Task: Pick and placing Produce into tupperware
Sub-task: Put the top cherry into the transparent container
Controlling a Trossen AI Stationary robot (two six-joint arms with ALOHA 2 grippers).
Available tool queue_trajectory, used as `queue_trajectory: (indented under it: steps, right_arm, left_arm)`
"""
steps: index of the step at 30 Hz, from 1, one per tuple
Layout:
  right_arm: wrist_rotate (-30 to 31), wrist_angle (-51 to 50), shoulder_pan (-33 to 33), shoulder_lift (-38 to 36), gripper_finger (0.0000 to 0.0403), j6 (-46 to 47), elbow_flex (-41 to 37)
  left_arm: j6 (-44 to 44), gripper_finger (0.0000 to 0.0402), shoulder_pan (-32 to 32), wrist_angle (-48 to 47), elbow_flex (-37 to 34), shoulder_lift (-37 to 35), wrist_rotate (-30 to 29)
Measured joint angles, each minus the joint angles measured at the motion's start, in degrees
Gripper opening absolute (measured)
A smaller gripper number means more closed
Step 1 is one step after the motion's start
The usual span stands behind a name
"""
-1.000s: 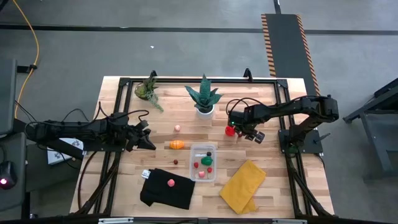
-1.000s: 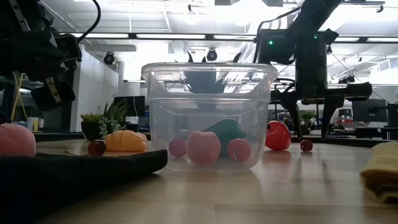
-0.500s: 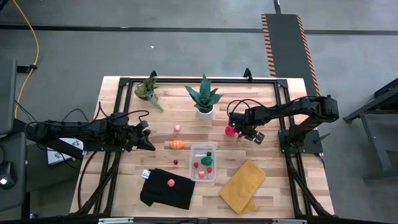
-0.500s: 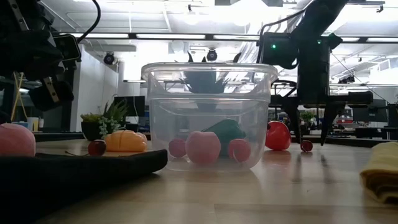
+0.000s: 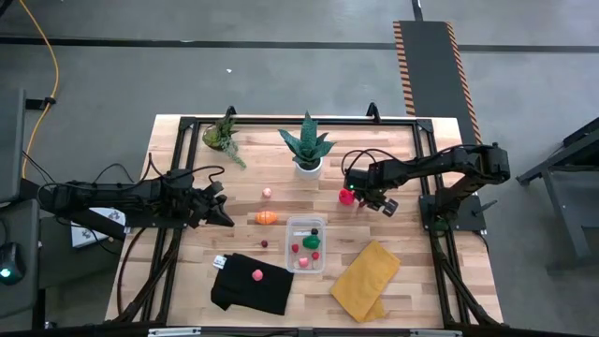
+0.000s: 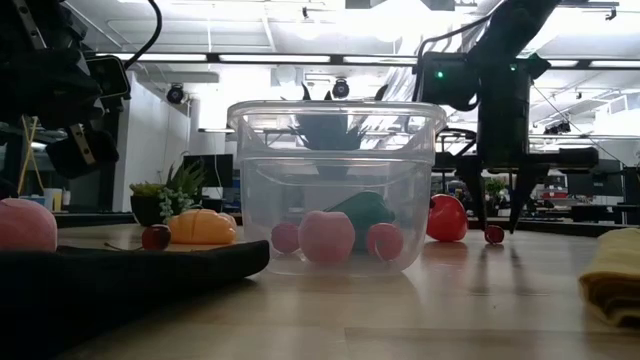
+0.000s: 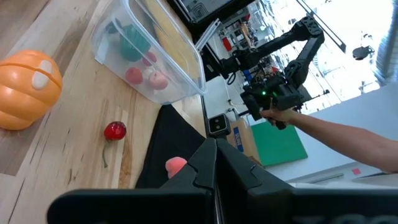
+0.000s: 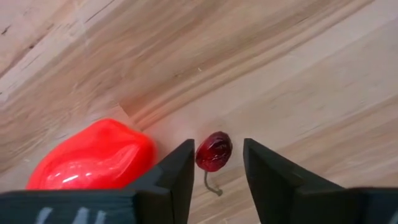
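My right gripper (image 8: 217, 144) points down at the table's right middle. It is open, and its fingers stand on either side of a small dark red cherry (image 8: 214, 151) that lies on the wood, with a narrow gap on each side. A glossy red piece (image 8: 93, 155) lies right beside the cherry. The clear tupperware (image 5: 306, 243) stands near the table's middle and holds green, red and pink pieces. An orange piece (image 5: 267, 218), a pink piece (image 5: 268, 193) and a second cherry (image 5: 264, 244) lie left of it. My left gripper (image 5: 225, 217) waits shut at the left.
Two potted plants (image 5: 307, 148) (image 5: 223, 134) stand at the far side. A yellow cloth (image 5: 367, 279) lies near the front right. A black cloth (image 5: 251, 285) at the front left carries a pink piece (image 5: 256, 274). A person's arm (image 7: 348, 134) shows beyond the table.
My right gripper's fingers have drawn closer together around the cherry, which has stayed where it was on the wood. The gripper has kept pointing down over the same spot.
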Motion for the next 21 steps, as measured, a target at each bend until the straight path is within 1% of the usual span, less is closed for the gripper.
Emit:
queue_trajectory:
  steps: [12, 21]
  right_arm:
    - [0.00, 0.62, -0.16, 0.00, 0.0122, 0.14, 0.00]
    - [-0.31, 1.43, -2.19, 0.00, 0.0122, -2.19, 0.00]
  left_arm:
    - [-0.26, 0.0001, 0.00, 0.00, 0.00, 0.00, 0.00]
    - [-0.26, 0.0001, -0.01, 0.00, 0.01, 0.00, 0.00]
